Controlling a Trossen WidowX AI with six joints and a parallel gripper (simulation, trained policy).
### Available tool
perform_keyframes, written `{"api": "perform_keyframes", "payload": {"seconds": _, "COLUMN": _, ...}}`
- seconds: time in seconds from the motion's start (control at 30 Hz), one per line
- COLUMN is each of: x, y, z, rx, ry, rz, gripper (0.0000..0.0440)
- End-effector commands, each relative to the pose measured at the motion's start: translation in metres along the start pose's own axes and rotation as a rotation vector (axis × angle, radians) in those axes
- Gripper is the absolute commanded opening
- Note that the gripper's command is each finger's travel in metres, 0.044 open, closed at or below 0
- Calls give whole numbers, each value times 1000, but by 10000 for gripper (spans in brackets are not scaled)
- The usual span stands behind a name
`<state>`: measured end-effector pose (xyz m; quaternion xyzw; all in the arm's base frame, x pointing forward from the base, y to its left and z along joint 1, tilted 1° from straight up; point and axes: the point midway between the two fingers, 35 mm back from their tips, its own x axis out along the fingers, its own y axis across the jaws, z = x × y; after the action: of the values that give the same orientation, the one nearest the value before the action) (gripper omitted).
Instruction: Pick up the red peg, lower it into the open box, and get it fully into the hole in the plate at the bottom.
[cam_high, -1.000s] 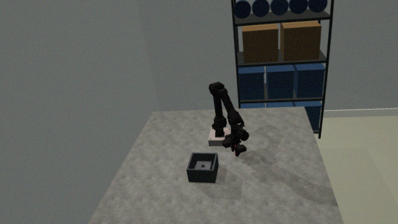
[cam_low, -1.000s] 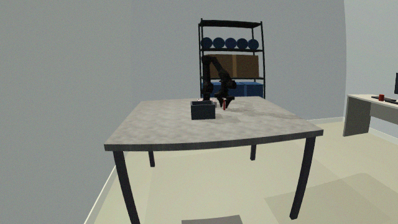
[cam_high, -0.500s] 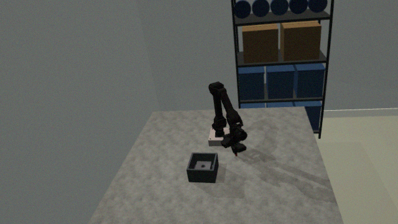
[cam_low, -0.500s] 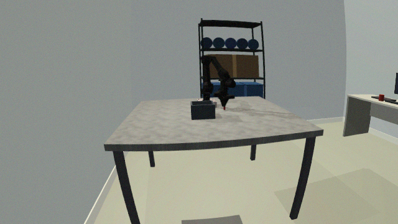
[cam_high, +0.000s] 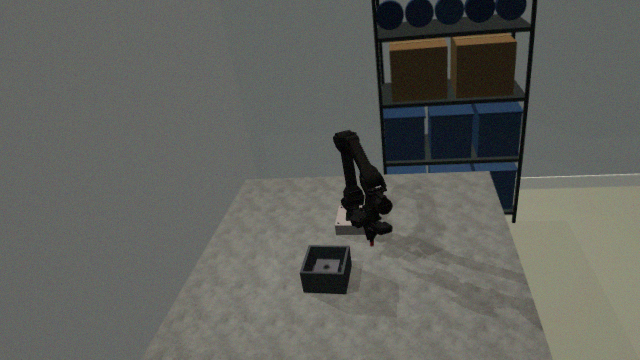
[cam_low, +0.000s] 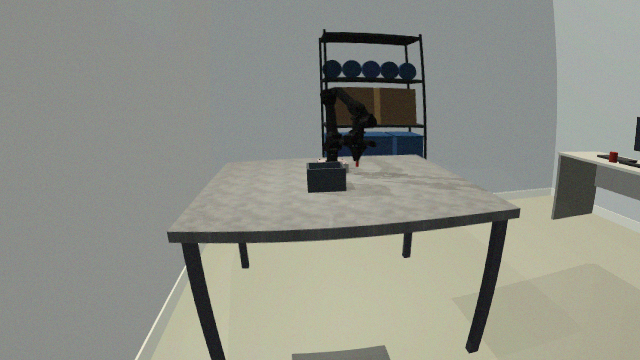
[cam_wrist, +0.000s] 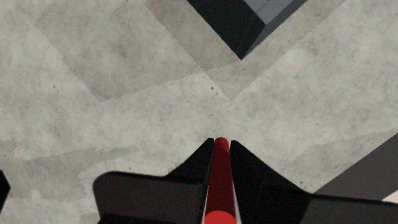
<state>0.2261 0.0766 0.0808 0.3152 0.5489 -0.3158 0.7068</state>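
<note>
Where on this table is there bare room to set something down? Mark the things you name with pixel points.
Bare tabletop shows left of the open box (cam_high: 326, 283) (cam_low: 326, 181) in the top view, and in front of it toward the near edge. It is crowded between the box and the arm's pale base (cam_high: 345, 229), where the gripper (cam_high: 371, 239) (cam_low: 357, 159) (cam_wrist: 221, 144) holds the red peg (cam_high: 371, 244) (cam_low: 357, 164) (cam_wrist: 221, 185) close by.

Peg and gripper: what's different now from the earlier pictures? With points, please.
The gripper (cam_high: 370, 239) (cam_low: 357, 158) (cam_wrist: 221, 144) stood open around the peg (cam_high: 372, 244) (cam_low: 357, 164) (cam_wrist: 221, 182) one second ago; now it is shut on it. Both have since risen, and in the top and exterior views they sit slightly farther left, towards the box (cam_high: 325, 283) (cam_low: 326, 181) (cam_wrist: 231, 27). The box stayed put, with the peg still outside it.
</note>
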Motion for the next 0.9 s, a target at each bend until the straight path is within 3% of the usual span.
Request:
{"api": "perform_keyframes", "payload": {"seconds": 0.0, "x": -16, "y": 4, "z": 16, "rx": -13, "ry": -38, "rz": 19, "gripper": 0}}
{"api": "perform_keyframes", "payload": {"seconds": 0.33, "x": -34, "y": 7, "z": 63, "rx": 0, "ry": -101, "rz": 18, "gripper": 0}}
{"api": "perform_keyframes", "payload": {"seconds": 0.87, "x": -27, "y": -2, "z": 130, "rx": 86, "ry": -151, "rz": 0, "gripper": 0}}
